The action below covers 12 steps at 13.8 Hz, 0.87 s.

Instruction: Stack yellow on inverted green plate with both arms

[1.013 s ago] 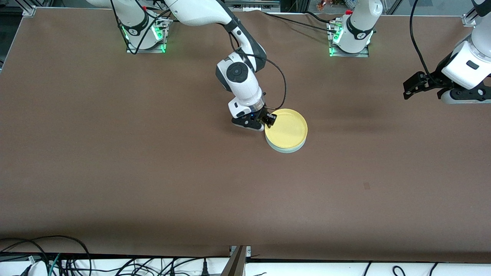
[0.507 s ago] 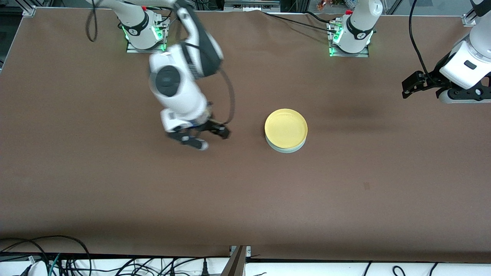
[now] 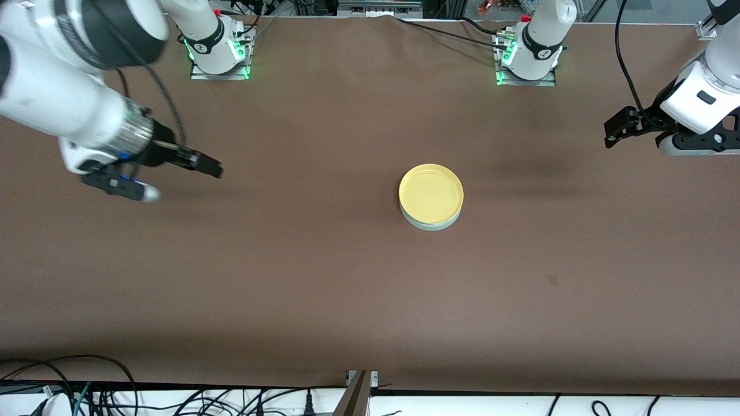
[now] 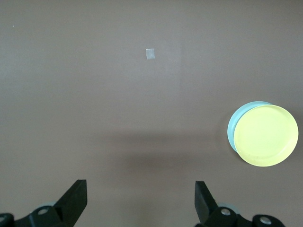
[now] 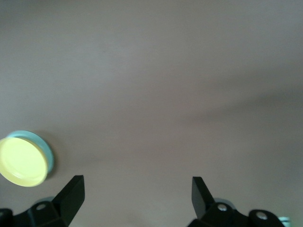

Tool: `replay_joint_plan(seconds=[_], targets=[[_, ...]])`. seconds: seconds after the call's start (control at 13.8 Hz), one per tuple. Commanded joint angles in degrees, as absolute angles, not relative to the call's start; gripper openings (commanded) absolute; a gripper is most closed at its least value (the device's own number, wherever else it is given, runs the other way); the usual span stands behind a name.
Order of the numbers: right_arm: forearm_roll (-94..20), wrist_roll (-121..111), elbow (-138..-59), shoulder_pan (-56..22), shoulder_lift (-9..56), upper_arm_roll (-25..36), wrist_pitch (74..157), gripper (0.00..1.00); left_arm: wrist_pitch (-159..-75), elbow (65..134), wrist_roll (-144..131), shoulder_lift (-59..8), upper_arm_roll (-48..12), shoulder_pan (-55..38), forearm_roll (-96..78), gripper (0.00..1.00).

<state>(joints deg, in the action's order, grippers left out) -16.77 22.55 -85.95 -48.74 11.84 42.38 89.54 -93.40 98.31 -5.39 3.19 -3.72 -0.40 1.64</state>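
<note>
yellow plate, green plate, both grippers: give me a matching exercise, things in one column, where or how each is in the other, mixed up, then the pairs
Things:
1. yellow plate
2. green plate
3. left gripper
4. right gripper

Places or states:
A. open, empty, up over the table's right-arm end
B. on top of the stack, hollow side up
C. open, empty, up over the table's left-arm end
D. under the other plate, only its edge showing

Pairs: 1-B, 2-D, 3-C, 4-A

Yellow plate [image 4: 266,135] atop green plate [image 4: 231,130], end effector [image 4: 140,201] agape
</note>
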Motion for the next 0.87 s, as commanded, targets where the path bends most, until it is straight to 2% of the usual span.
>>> replay_joint_plan(seconds=[0.0,0.14,0.36,0.43,0.8], targets=[[-7.7,20.1,-90.7,-34.2,2.4,26.0,88.3,1.00,-92.7,98.3,-4.4,3.8,-4.0,-0.4,0.7,1.00],[-4.3,15.8,-94.2,-21.9,-1.7,14.6,88.8,1.00,-92.7,98.3,-4.4,3.8,-4.1,-0.4,0.7,1.00],[-2.4,8.5,-95.6,-8.7,-3.1,3.3,88.9,1.00,-92.7,98.3,-4.4,3.8,-4.1,-0.4,0.7,1.00],[-0.8,6.9,-95.5,-6.9,-3.0,1.6,89.0,1.00,-92.7,98.3,-4.4,3.8,-4.1,-0.4,0.7,1.00],[0.5,4.0,-93.9,-6.9,-1.9,1.2,89.0,1.00,-93.0,98.3,-4.4,3.7,-4.2,-0.4,0.7,1.00]])
